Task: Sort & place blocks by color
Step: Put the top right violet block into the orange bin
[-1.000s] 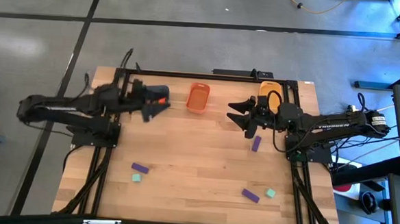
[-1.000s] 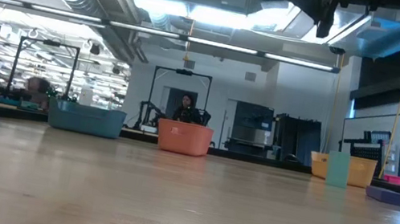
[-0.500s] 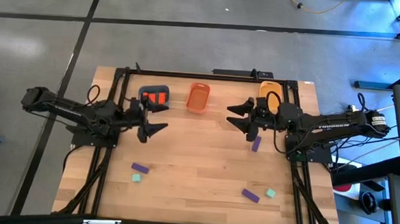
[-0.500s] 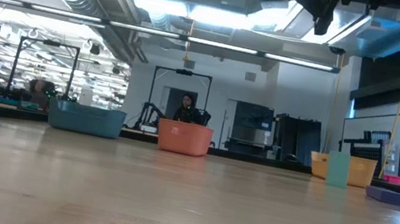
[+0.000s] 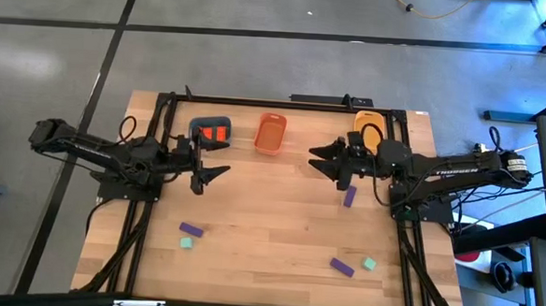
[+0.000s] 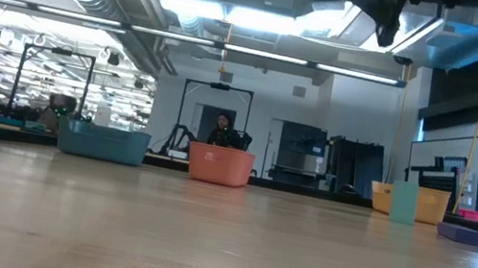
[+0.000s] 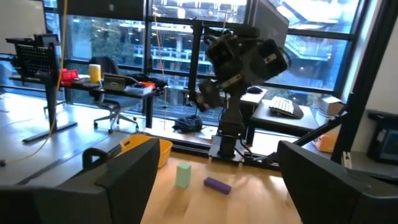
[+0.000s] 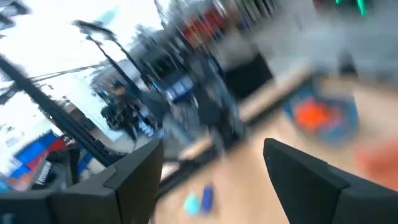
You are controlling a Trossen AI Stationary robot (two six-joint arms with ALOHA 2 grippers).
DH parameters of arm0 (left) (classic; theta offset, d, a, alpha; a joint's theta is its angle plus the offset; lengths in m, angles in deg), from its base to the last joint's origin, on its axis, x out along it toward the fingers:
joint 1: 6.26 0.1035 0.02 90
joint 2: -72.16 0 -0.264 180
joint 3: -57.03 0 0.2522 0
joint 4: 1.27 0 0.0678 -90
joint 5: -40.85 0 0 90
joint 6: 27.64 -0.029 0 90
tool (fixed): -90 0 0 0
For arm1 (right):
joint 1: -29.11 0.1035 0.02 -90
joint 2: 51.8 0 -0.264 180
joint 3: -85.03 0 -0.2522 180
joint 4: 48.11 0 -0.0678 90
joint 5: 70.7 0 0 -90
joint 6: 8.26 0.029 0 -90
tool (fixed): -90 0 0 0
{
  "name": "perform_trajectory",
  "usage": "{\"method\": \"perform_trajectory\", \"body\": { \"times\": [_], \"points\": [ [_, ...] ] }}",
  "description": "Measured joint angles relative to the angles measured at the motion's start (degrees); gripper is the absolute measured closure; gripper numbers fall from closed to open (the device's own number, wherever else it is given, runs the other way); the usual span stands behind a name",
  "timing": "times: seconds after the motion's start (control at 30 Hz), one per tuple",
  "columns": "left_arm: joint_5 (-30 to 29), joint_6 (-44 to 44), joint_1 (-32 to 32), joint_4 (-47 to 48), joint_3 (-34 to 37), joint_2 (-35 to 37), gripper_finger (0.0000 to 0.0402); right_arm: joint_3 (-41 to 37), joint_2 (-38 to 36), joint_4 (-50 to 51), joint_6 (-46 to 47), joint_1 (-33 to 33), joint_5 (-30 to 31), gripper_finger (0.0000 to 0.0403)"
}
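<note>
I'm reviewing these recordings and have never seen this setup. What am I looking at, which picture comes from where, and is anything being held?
Two dark robot arms work at a wooden table. One picture looks straight down, one looks level across the tabletop, and one comes from each wrist. The left gripper and right gripper both hover open, holding nothing. At the far edge stand a blue-grey tray with orange-red blocks inside, an orange tray and a yellow tray. Purple bricks and mint-green cubes lie loose on the wood.
</note>
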Motion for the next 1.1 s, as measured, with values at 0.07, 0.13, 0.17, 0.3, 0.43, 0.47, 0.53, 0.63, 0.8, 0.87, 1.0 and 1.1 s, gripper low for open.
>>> {"method": "perform_trajectory", "body": {
  "times": [0.07, 0.13, 0.17, 0.3, 0.43, 0.47, 0.53, 0.63, 0.8, 0.87, 1.0, 1.1],
  "points": [
    [-0.91, 0.01, 0.01, 0.0, 0.0, 0.0, 0.0085, 4.62, 0.23, 15.31, 7.4, 0.0, -2.33, 0.0127],
    [-1.73, 0.01, 0.01, 0.0, 0.0, 0.0, 0.0085, 9.98, 1.75, 33.35, 13.14, 0.67, -4.78, 0.0132],
    [-1.8, 0.01, 0.01, -0.02, 0.0, 0.0, 0.0085, 12.19, 2.8, 41.92, 16.5, 1.21, -5.83, 0.0136],
    [-1.84, -0.01, 0.01, -0.04, -0.02, 0.02, 0.0085, 16.75, 7.34, 66.78, 29.96, 3.57, -7.01, 0.0144],
    [-2.14, 0.01, 0.01, 0.0, -0.02, 0.02, 0.0086, 14.3, 11.11, 74.58, 43.36, 5.34, -4.89, 0.0146],
    [-2.15, 0.0, 0.01, 0.01, -0.02, 0.02, 0.0086, 13.16, 11.87, 74.56, 45.98, 5.7, -4.07, 0.0146],
    [-2.15, 0.01, 0.01, 0.01, -0.02, 0.02, 0.0086, 11.03, 13.67, 74.11, 50.41, 6.12, -3.68, 0.0146],
    [-2.17, 0.01, 0.01, 0.02, -0.02, 0.02, 0.0086, 7.6, 16.04, 73.39, 52.82, 5.91, -3.06, 0.0147],
    [-2.15, 0.1, -0.01, 0.0, -0.02, 0.02, 0.0086, 1.79, 18.91, 68.81, 60.91, 5.9, -0.84, 0.0147],
    [-2.17, 0.14, 0.0, 0.0, -0.02, 0.02, 0.0086, -0.25, 19.15, 65.18, 63.34, 5.9, 0.25, 0.0147],
    [-2.19, 0.14, -0.01, 0.0, -0.02, 0.02, 0.0086, -3.69, 19.43, 60.81, 66.26, 5.88, 1.57, 0.0147],
    [-2.19, 0.14, 0.01, 0.0, -0.02, 0.02, 0.0086, -5.0, 19.43, 60.59, 68.11, 5.88, 1.61, 0.0147]
  ]
}}
